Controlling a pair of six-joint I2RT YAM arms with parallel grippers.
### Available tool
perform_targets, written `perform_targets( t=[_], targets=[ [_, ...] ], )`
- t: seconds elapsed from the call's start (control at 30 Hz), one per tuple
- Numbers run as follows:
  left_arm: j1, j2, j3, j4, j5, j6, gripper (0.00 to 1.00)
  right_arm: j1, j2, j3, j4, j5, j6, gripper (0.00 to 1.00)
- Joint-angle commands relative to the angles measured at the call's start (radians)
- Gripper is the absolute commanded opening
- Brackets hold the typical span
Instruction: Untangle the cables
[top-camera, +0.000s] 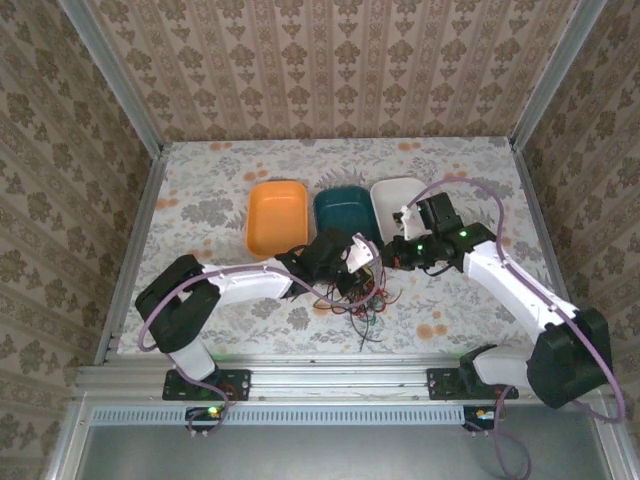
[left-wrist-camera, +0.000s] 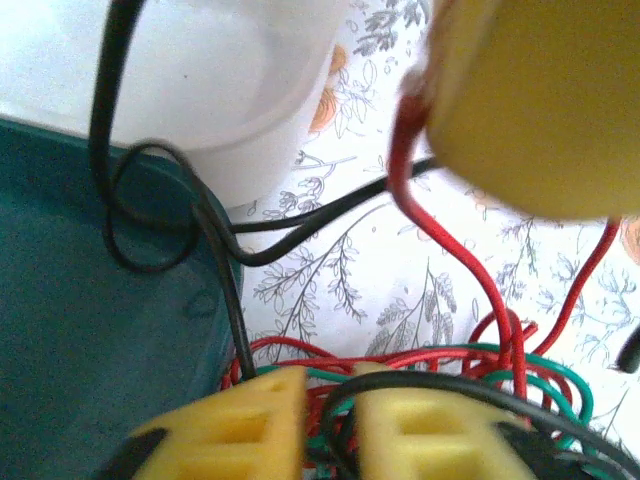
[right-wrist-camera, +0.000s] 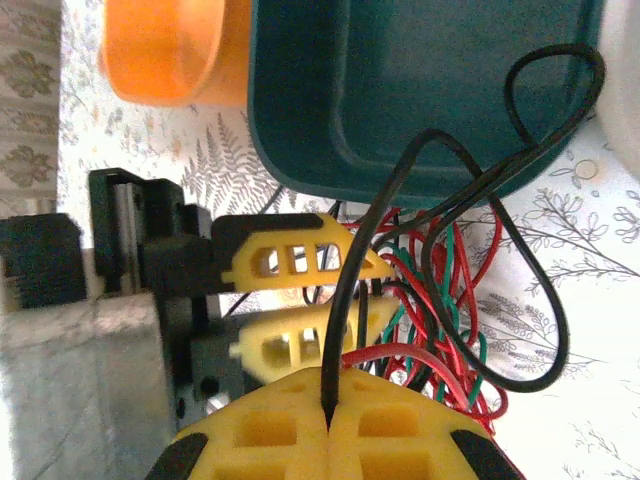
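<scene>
Soft even light in the top view, faint shadows, white plastic tub washed out by glare at the left wrist, large yellow plastic part very blurred, thin black cable sharp at the right wrist

A floral-patterned table carries an orange tray, a teal tray and a white tray just beyond the jaws of the left gripper and right gripper. Tangled red, green and black cables lie just on the jaws' near side.
</scene>
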Motion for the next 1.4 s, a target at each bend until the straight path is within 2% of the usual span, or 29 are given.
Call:
perform_targets(
  t=[0.0, 0.1, 0.3, 0.4, 0.6, 0.93, 1.03, 1.23, 1.37],
  targets=[
    [0.007, 0.030, -0.019, 0.027, -0.032, -0.032, 0.11, -0.029, -0.088, 0.003, 0.058, -0.081, 0.034, 0.00],
    [0.012, 0.035, -0.041, 0.052, -0.046, -0.061, 0.00, -0.064, -0.127, 0.010, 0.087, -0.102, 0.047, 0.00],
    [0.022, 0.035, -0.082, 0.088, -0.058, -0.085, 0.00, -0.106, -0.186, 0.037, 0.102, -0.142, 0.053, 0.00],
    [0.028, 0.035, -0.089, 0.090, -0.054, -0.086, 0.00, -0.121, -0.212, 0.054, 0.092, -0.113, 0.043, 0.00],
    [0.031, 0.038, -0.096, 0.075, -0.049, -0.078, 0.00, -0.156, -0.299, 0.067, 0.132, 0.001, 0.038, 0.00],
    [0.028, 0.053, -0.096, 0.008, -0.055, -0.045, 0.00, -0.174, -0.453, 0.045, 0.230, 0.435, 0.032, 0.00],
    [0.022, 0.052, -0.100, 0.001, -0.065, -0.039, 0.00, -0.176, -0.471, 0.042, 0.244, 0.461, 0.026, 0.00],
    [0.019, 0.028, -0.119, -0.012, -0.073, -0.035, 0.00, -0.178, -0.428, 0.091, 0.137, 0.416, -0.042, 0.00],
    [0.019, 0.001, -0.139, -0.024, -0.078, -0.037, 0.00, -0.178, -0.459, 0.068, 0.144, 0.472, -0.046, 0.00]
  ],
)
